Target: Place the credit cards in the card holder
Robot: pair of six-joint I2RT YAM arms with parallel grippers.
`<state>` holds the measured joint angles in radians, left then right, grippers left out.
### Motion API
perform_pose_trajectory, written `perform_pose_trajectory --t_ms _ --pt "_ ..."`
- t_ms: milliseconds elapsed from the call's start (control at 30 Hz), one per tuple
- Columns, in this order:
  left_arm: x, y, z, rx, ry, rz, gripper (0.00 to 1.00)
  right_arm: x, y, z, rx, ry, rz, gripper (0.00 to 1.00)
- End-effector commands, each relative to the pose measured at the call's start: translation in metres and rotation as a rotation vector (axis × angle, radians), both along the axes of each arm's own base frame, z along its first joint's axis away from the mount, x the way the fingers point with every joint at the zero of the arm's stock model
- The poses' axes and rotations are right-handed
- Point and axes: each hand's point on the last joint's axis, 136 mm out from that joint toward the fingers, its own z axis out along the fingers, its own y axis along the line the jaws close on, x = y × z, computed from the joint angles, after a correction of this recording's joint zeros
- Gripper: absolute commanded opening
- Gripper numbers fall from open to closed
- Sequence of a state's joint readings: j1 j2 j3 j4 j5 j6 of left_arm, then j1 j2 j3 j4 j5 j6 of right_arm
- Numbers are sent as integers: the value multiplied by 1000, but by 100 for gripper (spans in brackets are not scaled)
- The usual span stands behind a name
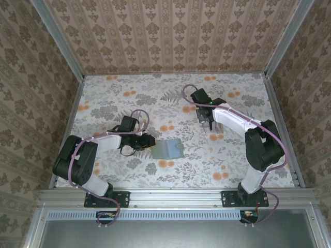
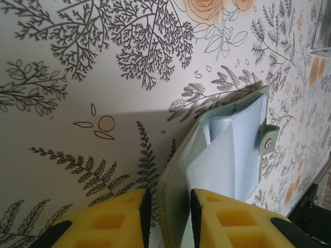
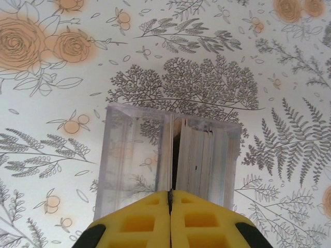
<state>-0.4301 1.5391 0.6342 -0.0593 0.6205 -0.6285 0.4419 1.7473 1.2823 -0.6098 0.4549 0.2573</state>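
Over on the left, the left arm reaches low across the flower-printed counter (image 1: 124,98), and the left gripper (image 1: 149,142) meets the left edge of the card holder (image 1: 169,149). Its jaws are clamped on that edge. Seen from the left wrist, the left gripper (image 2: 168,201) has its yellow fingers (image 2: 114,219) on either side of the sage-green cover, pinching it between them.

The card holder (image 2: 232,150) lies open on the counter, roughly midway between the two arms. Its paler blue-green lining and slots face up, and a small green snap tab (image 2: 268,143) sticks out from the edge away from the jaws.

To the right of the card holder, well apart from it and a little farther back, a clear plastic box (image 1: 216,136) stands on the counter. The right gripper (image 1: 209,114) hangs just over it.

From the right wrist, the box (image 3: 132,155) shows two compartments side by side. The credit cards (image 3: 204,160) stand on edge, packed together in the right-hand one as that camera sees it. The right gripper (image 3: 170,201) has its jaws pressed together right where the partition meets the cards. A thin pale edge runs up from between the tips, but I cannot tell whether it is a card or the partition itself.
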Motion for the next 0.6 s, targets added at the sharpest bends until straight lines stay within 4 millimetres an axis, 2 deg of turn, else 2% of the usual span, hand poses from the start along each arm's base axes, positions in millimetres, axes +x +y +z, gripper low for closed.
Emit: perform_pose_trajectory --t_ms 0,233,400,567 --pt "0 0 -1 -10 4 -7 29 -4 5 11 56 -5 20 8" --pt "1 0 -2 -10 3 -6 29 -6 4 15 75 -33 0 2" --pt "2 -1 -4 -9 9 -5 29 -7 2 33 109 -97 -18 0" --pt "5 -2 -5 -9 10 -4 29 -6 8 41 169 -127 -29 0"
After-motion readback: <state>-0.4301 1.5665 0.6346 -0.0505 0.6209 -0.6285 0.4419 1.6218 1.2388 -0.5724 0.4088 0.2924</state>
